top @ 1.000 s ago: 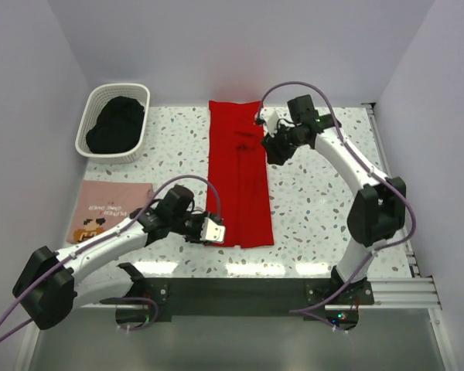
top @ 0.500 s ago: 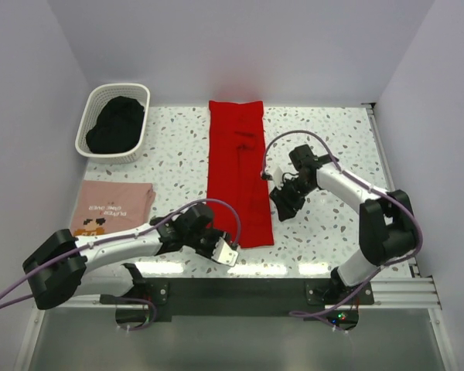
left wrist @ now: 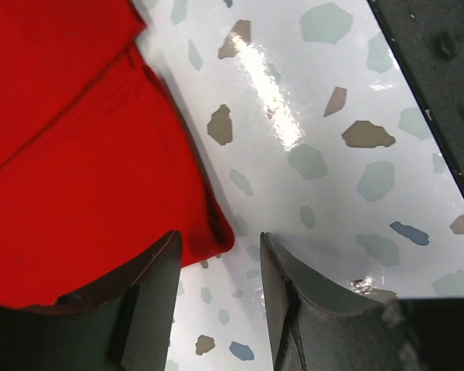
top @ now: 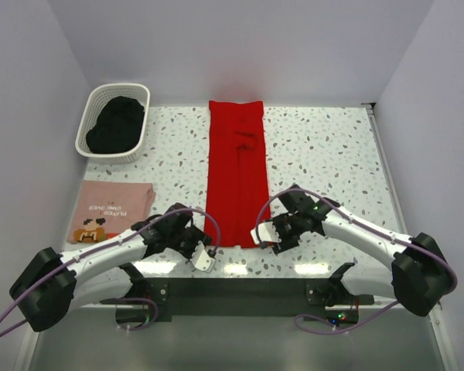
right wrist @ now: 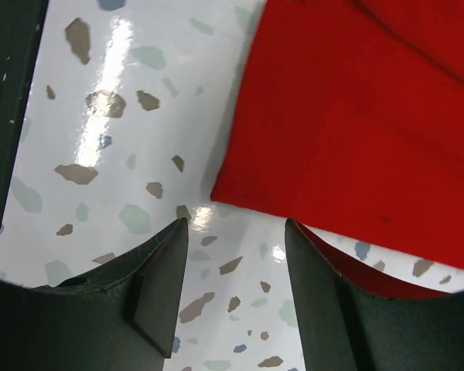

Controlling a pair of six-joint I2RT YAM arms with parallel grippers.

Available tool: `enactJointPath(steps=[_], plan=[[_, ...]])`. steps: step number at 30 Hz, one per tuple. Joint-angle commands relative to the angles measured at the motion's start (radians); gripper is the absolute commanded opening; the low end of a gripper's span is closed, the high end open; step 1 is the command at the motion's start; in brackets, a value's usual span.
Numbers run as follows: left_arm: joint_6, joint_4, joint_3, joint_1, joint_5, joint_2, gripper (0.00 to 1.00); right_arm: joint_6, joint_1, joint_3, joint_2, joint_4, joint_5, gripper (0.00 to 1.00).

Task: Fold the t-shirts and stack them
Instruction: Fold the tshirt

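While the left tool (left wrist: 220,241) and right tool (right wrist: 236,230) hang half-open and empty at the near corners of the red tee (top: 236,178), the crosswise fold probably requires pinching both corners.

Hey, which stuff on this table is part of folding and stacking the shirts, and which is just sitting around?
For the job: red t-shirt, in a long strip mid-table; pink t-shirt, folded, near left.
Likely for the job too: white basket at far left; dark cloth heaped in it, probably a shirt still to fold.
Just lying about: nothing.
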Motion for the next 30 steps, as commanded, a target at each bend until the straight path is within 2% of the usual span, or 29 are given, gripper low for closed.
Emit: enactJointPath(steps=[1, 8, 14, 17, 18, 24, 26, 30], plan=[[0.090, 0.006, -0.008, 0.008, 0.045, 0.021, 0.50, -0.164, 0.054, -0.038, 0.004, 0.100, 0.032, 0.57], [0.127, 0.018, -0.015, 0.008, 0.053, 0.075, 0.49, -0.226, 0.112, -0.067, 0.081, 0.154, 0.069, 0.54], [0.119, 0.061, 0.004, 0.008, 0.045, 0.156, 0.43, -0.244, 0.131, -0.082, 0.141, 0.201, 0.114, 0.41], [0.121, 0.080, 0.018, 0.006, 0.051, 0.185, 0.31, -0.223, 0.141, -0.093, 0.152, 0.238, 0.126, 0.31], [0.115, 0.080, 0.024, 0.005, 0.054, 0.197, 0.23, -0.211, 0.144, -0.087, 0.155, 0.241, 0.127, 0.25], [0.075, 0.063, 0.064, -0.001, 0.047, 0.210, 0.00, -0.159, 0.146, -0.041, 0.155, 0.200, 0.134, 0.04], [0.044, 0.054, 0.070, -0.011, 0.050, 0.205, 0.00, -0.136, 0.146, -0.027, 0.150, 0.186, 0.129, 0.00], [-0.037, 0.032, 0.070, -0.058, 0.064, 0.132, 0.00, -0.097, 0.161, -0.023, 0.104, 0.154, 0.106, 0.00]])
